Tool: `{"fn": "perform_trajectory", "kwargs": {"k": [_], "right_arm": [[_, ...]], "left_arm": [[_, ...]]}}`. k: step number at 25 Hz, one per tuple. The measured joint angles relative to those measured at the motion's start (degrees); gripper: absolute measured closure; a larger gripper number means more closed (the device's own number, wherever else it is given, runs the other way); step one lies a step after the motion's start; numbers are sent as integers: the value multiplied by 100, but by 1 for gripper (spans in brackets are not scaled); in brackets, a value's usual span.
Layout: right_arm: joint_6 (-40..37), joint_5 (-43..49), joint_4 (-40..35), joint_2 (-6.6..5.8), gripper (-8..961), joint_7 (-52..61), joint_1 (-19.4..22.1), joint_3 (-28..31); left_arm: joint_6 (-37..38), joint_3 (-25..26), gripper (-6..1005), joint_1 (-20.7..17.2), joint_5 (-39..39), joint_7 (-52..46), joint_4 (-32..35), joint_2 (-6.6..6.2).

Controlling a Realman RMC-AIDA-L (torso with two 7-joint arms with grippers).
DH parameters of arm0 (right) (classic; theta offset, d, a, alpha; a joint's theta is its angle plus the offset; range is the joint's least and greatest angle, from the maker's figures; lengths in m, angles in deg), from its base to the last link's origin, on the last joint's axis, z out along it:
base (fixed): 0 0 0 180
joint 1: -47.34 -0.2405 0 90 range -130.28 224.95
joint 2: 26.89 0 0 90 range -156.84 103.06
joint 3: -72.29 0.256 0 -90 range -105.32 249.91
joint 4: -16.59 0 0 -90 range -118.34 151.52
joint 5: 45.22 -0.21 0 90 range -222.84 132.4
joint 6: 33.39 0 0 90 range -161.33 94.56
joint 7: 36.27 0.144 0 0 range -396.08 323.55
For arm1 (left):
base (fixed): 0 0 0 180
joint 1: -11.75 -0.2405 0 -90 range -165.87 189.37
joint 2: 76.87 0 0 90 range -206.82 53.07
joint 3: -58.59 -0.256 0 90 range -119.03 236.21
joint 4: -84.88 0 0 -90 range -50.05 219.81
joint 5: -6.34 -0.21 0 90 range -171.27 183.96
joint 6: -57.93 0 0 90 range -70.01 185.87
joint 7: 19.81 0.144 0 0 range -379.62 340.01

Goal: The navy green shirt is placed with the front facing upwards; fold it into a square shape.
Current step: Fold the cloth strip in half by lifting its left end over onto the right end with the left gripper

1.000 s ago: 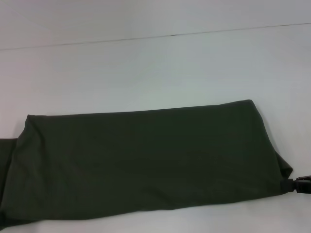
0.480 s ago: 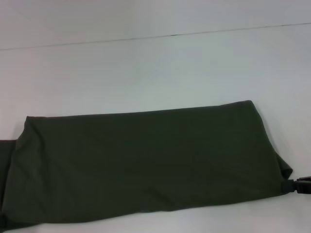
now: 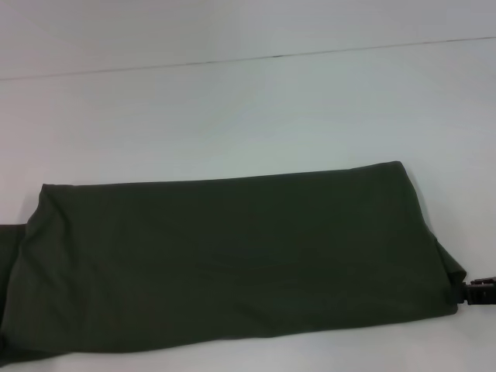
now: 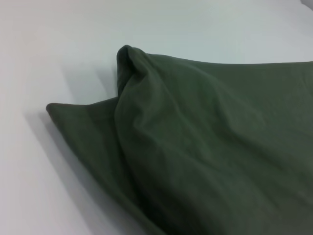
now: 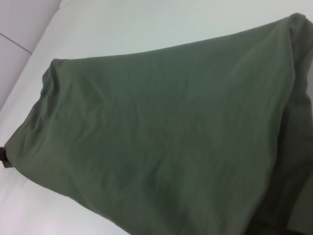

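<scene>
navy green shirt (image 3: pixel 232 260) folded flat, right gripper (image 3: pixel 480 293) at its right corner

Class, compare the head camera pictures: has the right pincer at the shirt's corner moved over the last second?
Yes. The right pincer, at the navy green shirt's near right corner, has shifted slightly away from the robot, toward the table seam line.
</scene>
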Motion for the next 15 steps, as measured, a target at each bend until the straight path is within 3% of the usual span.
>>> {"fn": "perform_trajectory", "kwargs": {"k": [1,8,15], "right_arm": [[0,21,0,-1,941,12,-14,-5],[-31,80,0,-24,622,74,-64,59],[-182,61,-162,-94,404,139,-71,365]], "left_arm": [[-3,1,931,1,0,0,0,-3],[39,5,894,0,0,18,0,-8],[33,47,689,7,1,-11,0,-18]]}}
